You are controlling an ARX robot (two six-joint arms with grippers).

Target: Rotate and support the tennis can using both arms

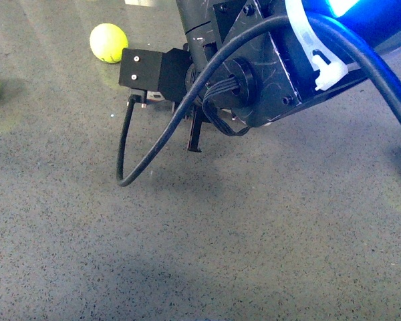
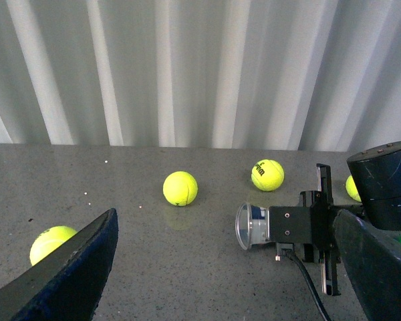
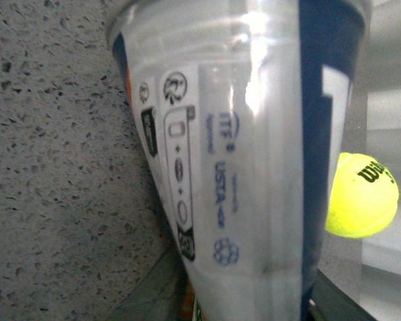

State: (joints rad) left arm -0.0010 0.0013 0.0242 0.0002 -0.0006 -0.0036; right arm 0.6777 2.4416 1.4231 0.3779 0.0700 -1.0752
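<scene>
Left wrist view: shows can (image 2: pixel 250 226) ahead of left gripper (image 2: pixel 225 217), spread wide, empty. Lies near table (image 2: pixel 174 267), mouth facing left gripper, long axis running back into right gripper (image 2: pixel 326 227), seemingly clamped on it. Left nearer free end.

Speckled grey table (image 1: pixel 187 254), white corrugated wall (image 2: pixel 187 67) behind, soft glare

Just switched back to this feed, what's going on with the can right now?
The tennis can sits right against the right hand, roughly level, its open mouth pointing at the left hand. The right hand grips it. The left hand is open and empty, apart from the can. Several tennis balls lie loose on the grey table. Left-side support is not yet in place.
</scene>
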